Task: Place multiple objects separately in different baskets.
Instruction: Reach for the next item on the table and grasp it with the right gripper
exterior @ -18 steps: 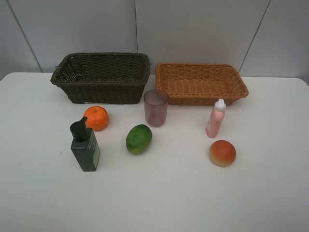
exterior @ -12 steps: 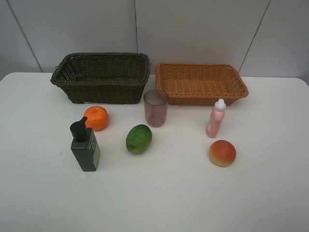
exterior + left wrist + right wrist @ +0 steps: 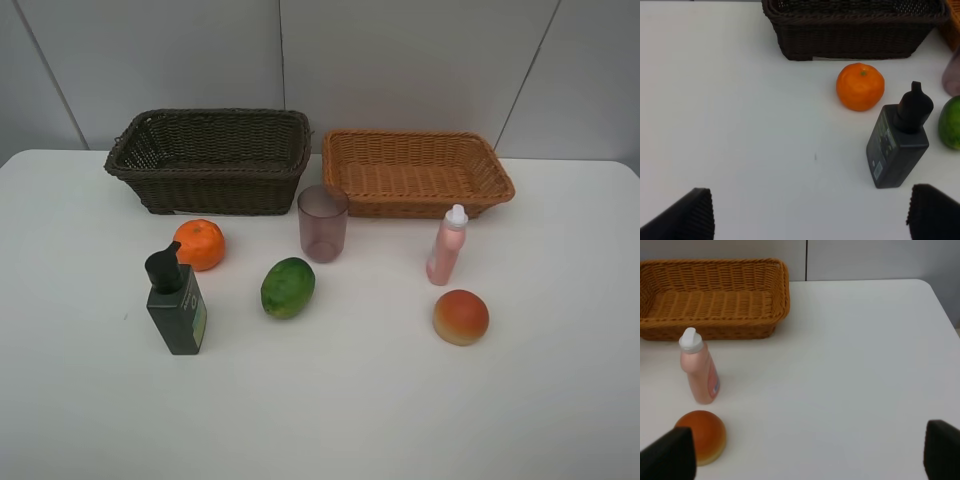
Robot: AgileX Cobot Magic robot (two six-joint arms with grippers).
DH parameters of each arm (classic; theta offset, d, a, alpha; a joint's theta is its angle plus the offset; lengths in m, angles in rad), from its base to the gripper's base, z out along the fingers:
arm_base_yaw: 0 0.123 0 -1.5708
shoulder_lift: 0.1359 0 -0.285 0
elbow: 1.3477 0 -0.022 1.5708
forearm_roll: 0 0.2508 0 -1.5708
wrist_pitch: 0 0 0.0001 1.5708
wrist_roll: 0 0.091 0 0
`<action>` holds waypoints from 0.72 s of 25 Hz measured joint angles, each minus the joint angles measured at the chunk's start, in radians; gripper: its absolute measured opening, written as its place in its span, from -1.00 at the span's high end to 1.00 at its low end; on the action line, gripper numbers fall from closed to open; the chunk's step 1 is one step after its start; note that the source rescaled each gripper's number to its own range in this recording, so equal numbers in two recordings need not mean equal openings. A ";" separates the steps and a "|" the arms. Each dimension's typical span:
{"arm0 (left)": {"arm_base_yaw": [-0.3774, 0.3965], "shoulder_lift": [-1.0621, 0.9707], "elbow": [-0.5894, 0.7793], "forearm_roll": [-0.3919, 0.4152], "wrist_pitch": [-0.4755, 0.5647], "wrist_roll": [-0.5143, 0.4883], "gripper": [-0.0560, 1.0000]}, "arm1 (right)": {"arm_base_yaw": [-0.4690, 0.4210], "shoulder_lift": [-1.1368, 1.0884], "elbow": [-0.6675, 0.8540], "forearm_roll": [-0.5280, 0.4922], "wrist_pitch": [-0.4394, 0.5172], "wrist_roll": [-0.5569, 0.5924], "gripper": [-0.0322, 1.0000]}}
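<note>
Left gripper (image 3: 810, 217) stands spread, empty; on the white table (image 3: 330, 400), before the dark brown basket (image 3: 215, 190), sit pump bottle (image 3: 178, 310), tangerine (image 3: 199, 245), green fruit (image 3: 288, 287) — then the mauve cup (image 3: 323, 225) at both baskets' front corners; before the tan basket (image 3: 415, 135) stand pink bottle (image 3: 446, 248) and peach (image 3: 460, 317); right gripper (image 3: 805, 455) spread, empty.

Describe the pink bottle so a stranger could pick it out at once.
Find the light orange-tan basket at the back right of the white table. Just in front of its right end stands the pink bottle, upright, with a peach nearer the camera. Alone among its neighbours it is slim, pink and white-capped.
</note>
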 joint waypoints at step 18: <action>0.000 0.000 0.000 0.000 0.000 0.000 -1.00 | 0.000 0.000 0.000 0.000 0.000 0.000 -1.00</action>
